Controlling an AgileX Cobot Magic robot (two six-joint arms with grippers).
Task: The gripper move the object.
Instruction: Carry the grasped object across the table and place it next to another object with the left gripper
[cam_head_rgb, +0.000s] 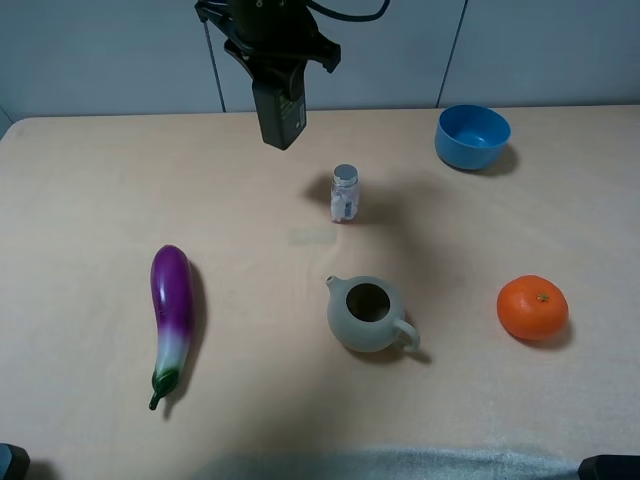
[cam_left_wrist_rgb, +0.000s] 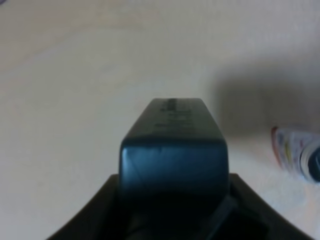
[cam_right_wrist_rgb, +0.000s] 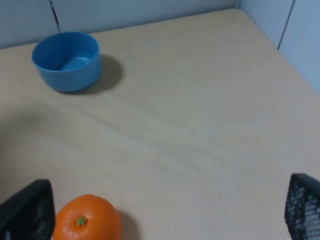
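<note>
Looks like a test lab here: a bare pale table (cam_head_rgb: 100, 200), grey partition panels (cam_head_rgb: 100, 50) behind, and mismatched props spread apart: eggplant (cam_head_rgb: 171, 300), teapot (cam_head_rgb: 366, 315), orange (cam_head_rgb: 533, 307), blue bowl (cam_head_rgb: 472, 137).

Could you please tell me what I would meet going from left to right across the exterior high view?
Glossy purple eggplant with a green stem → near-black rectangular bottle → grey-green ceramic teapot → round blue plastic bowl → round orange tangerine. The small clear silver-capped shaker overlaps the teapot's span, so I left it out.
</note>
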